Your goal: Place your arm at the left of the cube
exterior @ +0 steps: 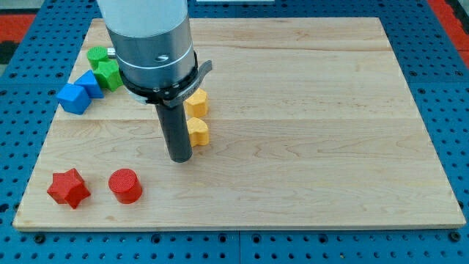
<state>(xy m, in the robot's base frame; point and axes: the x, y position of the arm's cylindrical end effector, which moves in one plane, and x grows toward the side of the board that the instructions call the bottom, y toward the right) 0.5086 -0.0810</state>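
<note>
Near the middle-left of the wooden tabletop (308,110), my tip (180,158) rests on the surface, just left of and slightly below the lower yellow block (198,132), close to it though I cannot tell if they touch. A second yellow block (196,102) sits just above the first, partly hidden by the arm. No fingers exist on this arm, only the straight dark rod. The blue cube (72,98) lies well apart near the tabletop's left edge, touching another blue block (91,83). Two green blocks (109,73) (96,55) sit just above these. A red star (68,188) and red cylinder (125,185) lie near the bottom-left corner.
</note>
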